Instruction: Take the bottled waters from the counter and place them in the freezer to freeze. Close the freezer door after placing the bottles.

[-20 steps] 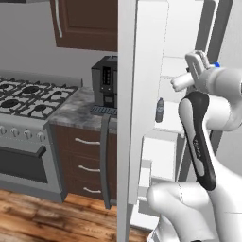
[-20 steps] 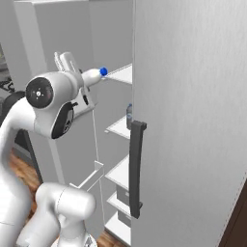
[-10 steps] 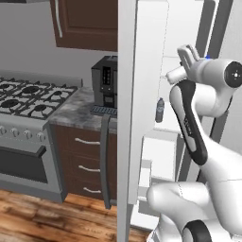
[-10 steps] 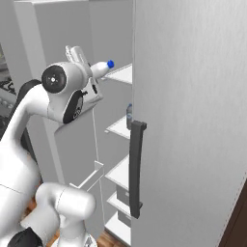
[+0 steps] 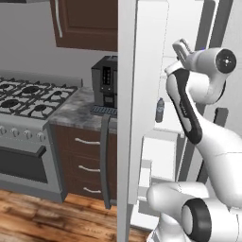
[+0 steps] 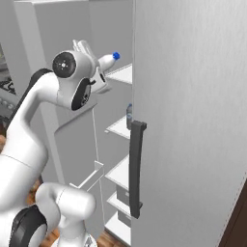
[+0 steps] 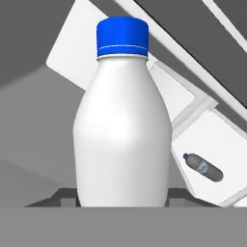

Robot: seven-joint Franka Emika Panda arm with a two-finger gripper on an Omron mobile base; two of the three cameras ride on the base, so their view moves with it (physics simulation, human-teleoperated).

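Milky white bottle (image 7: 123, 125) clamped around its middle in the closed gripper (image 6: 99, 72), long axis tilted, blue cap (image 6: 115, 55) pointing into the freezer (image 6: 120, 130).

Arm raised high, gripper (image 6: 100, 72) clamped (jaws closed)

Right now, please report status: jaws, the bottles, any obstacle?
Jaws shut on milky white bottle, carried high at the open freezer. Clear bottle already on a freezer shelf. Freezer door open, nothing seen blocking.
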